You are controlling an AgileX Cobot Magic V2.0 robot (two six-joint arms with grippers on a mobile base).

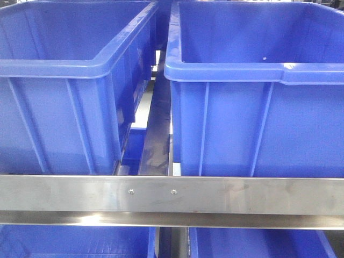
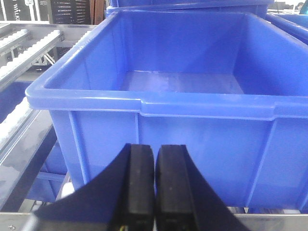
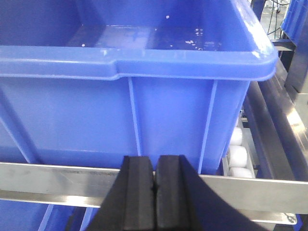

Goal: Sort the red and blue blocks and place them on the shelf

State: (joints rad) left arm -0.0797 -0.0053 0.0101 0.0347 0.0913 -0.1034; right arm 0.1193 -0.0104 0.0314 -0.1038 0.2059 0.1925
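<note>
The red and blue blocks are out of view in every frame. The shelf shows as a steel front rail (image 1: 172, 194) with two screws, carrying two large blue crates. My left gripper (image 2: 154, 150) is shut with nothing between its pads, just in front of the left crate (image 2: 192, 96), whose inside looks bare. My right gripper (image 3: 155, 161) is also shut and holds nothing, hanging before the rail (image 3: 57, 179) and the right crate (image 3: 144, 72). Neither gripper appears in the front view.
Left crate (image 1: 64, 97) and right crate (image 1: 252, 102) fill the upper tier, with a narrow steel gap (image 1: 158, 129) between them. More blue crates (image 1: 75, 242) sit on the tier below. White roller tracks (image 2: 19, 53) (image 3: 238, 154) run beside the crates.
</note>
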